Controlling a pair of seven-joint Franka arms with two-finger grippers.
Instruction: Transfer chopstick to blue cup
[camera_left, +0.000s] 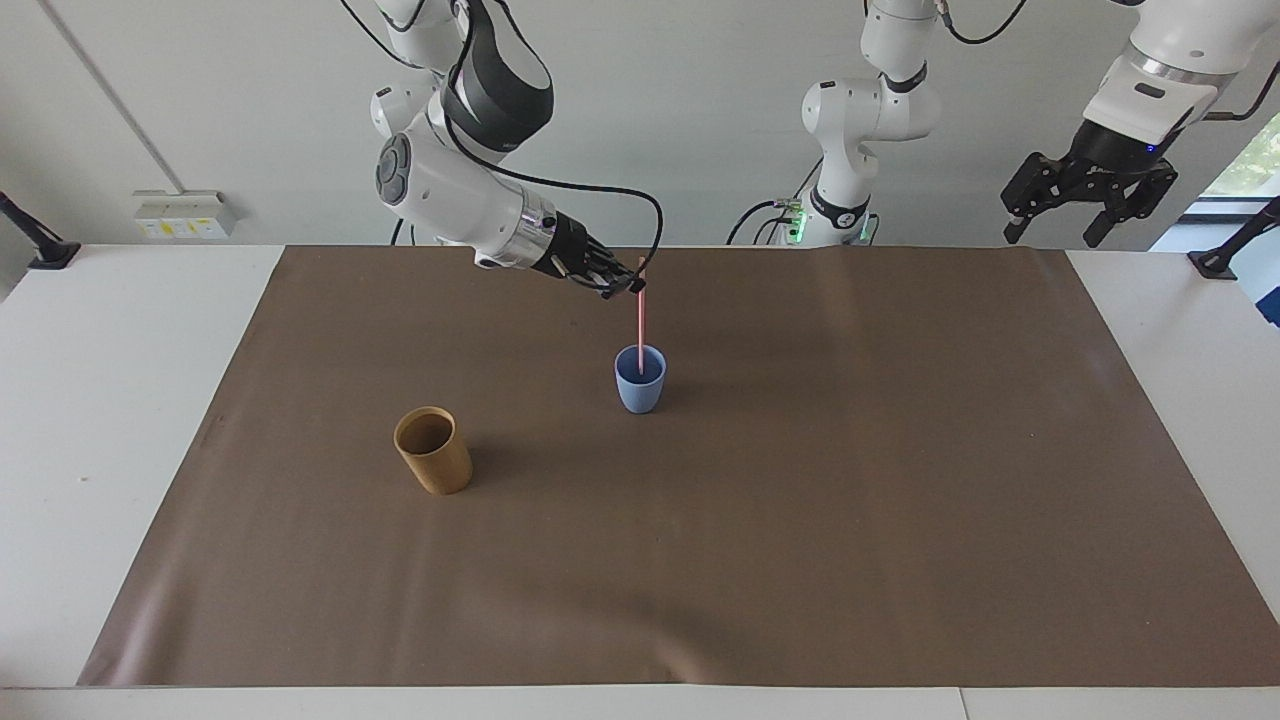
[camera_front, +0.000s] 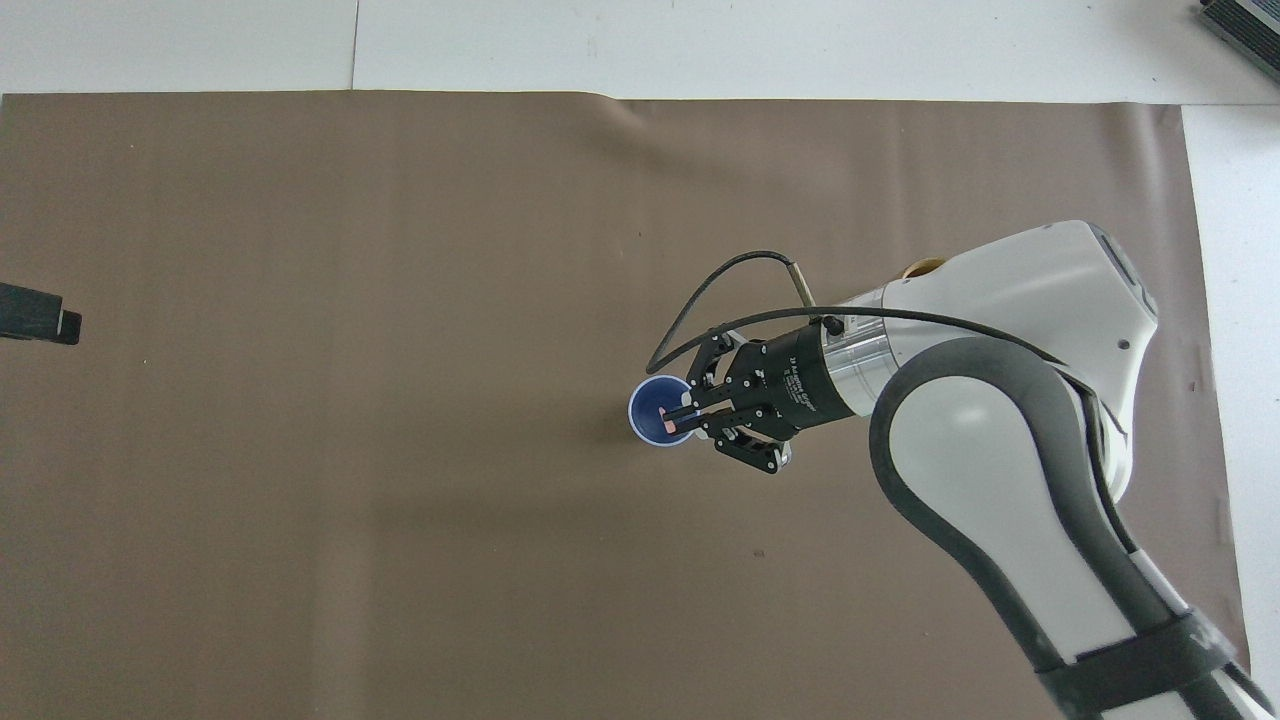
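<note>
The light blue cup (camera_left: 640, 379) stands upright near the middle of the brown mat; from overhead the blue cup (camera_front: 648, 402) is partly covered by my right hand. The pink chopstick (camera_left: 640, 318) stands almost upright with its lower end inside the cup. My right gripper (camera_left: 634, 287) is shut on the chopstick's upper end, right over the cup; overhead, the right gripper (camera_front: 676, 413) sits above the cup's rim with the chopstick (camera_front: 665, 411) showing as a small pink tip. My left gripper (camera_left: 1090, 205) hangs open and empty, high over the mat's corner at the left arm's end; only a tip of the left gripper (camera_front: 40, 320) shows overhead.
A tan-brown cylindrical cup (camera_left: 432, 450) stands upright on the brown mat (camera_left: 800, 560), farther from the robots than the blue cup and toward the right arm's end. Overhead, the tan cup (camera_front: 922, 267) peeks out from under my right arm.
</note>
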